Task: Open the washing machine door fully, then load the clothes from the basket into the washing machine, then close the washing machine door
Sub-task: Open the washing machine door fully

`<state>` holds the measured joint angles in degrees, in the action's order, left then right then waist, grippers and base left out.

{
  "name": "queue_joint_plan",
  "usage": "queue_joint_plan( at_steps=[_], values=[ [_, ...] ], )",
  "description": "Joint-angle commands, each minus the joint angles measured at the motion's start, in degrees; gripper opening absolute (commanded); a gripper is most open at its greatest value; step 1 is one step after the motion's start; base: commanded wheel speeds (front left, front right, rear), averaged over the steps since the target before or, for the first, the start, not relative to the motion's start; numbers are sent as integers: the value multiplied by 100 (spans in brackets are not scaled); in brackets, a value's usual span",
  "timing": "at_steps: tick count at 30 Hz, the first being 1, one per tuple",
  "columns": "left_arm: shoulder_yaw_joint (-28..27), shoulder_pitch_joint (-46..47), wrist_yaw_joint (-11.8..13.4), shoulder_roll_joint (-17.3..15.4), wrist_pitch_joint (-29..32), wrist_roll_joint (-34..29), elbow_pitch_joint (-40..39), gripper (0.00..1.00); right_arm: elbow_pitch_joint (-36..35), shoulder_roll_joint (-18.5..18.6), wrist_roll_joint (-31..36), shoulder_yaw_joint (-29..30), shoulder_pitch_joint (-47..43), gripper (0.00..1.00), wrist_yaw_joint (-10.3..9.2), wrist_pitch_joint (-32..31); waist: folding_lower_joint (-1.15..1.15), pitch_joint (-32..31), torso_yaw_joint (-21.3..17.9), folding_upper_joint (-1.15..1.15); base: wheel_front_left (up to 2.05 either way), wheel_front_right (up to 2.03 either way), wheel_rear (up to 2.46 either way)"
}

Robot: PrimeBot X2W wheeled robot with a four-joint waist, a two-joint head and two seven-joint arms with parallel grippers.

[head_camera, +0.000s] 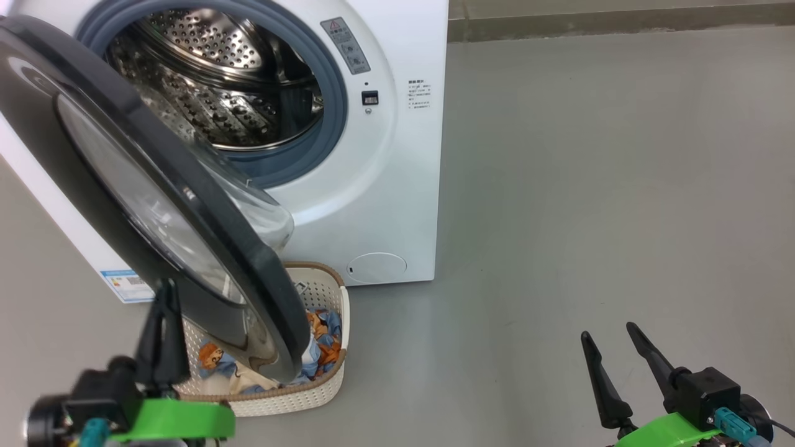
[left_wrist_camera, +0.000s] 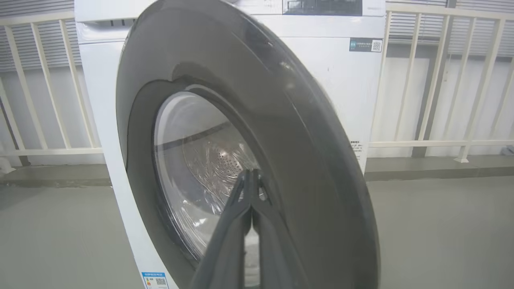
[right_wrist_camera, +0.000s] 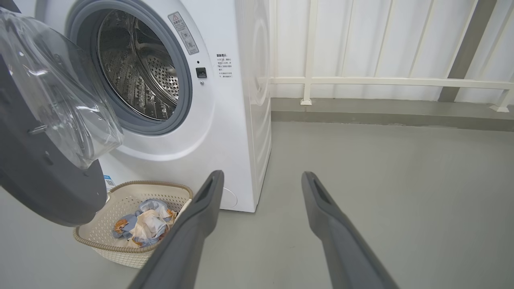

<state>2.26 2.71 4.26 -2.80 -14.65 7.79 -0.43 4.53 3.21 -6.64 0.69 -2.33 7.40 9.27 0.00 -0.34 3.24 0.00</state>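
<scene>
Round, glossy black-rimmed glass washing machine door (head_camera: pixel 143 192) is hanging partly open at ten o'clock. Left end effector (head_camera: pixel 164 292), fingers together, is pointing at it. Right end effector (head_camera: pixel 607 331) is gaping apart at five o'clock.

The washing machine door (head_camera: pixel 143 205) stands just ahead of the left pincer (head_camera: pixel 164 293), overhanging the basket (head_camera: pixel 298 397) on the floor (head_camera: pixel 559 217) to that pincer's right, with the clothes (head_camera: pixel 323 344) inside it. The washing machine (head_camera: pixel 397 155) lies beyond the door. The right pincer (head_camera: pixel 607 331) is well apart, further right.
</scene>
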Motion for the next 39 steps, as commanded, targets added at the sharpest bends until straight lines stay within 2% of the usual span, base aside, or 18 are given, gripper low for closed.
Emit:
queue_joint_plan(
  at_steps=[1,11,16,22,30,39],
  values=[
    [-236,308,-26,-99,-35,-60,-218,0,-119,6,68,-150,171,100,9,67,0,-7,0,0,0,0,0],
    [-158,829,-142,-120,-35,-113,-504,0,-45,-9,80,-153,203,100,9,103,0,-12,-37,0,0,0,0],
    [119,1089,-185,-92,-8,-118,-658,0,-27,-16,79,-156,224,100,9,127,0,19,-57,0,0,0,0],
    [604,1330,-239,-55,337,-83,-788,0,-23,-22,82,-147,274,100,9,146,0,93,-93,0,0,0,0],
    [1133,1446,-253,-26,685,131,-548,0,39,-28,55,-153,347,100,9,207,0,176,-179,0,0,0,0],
    [1485,1358,-197,-16,1127,427,5,0,139,-32,24,-153,374,100,9,288,0,235,-228,0,0,0,0]
  ],
)
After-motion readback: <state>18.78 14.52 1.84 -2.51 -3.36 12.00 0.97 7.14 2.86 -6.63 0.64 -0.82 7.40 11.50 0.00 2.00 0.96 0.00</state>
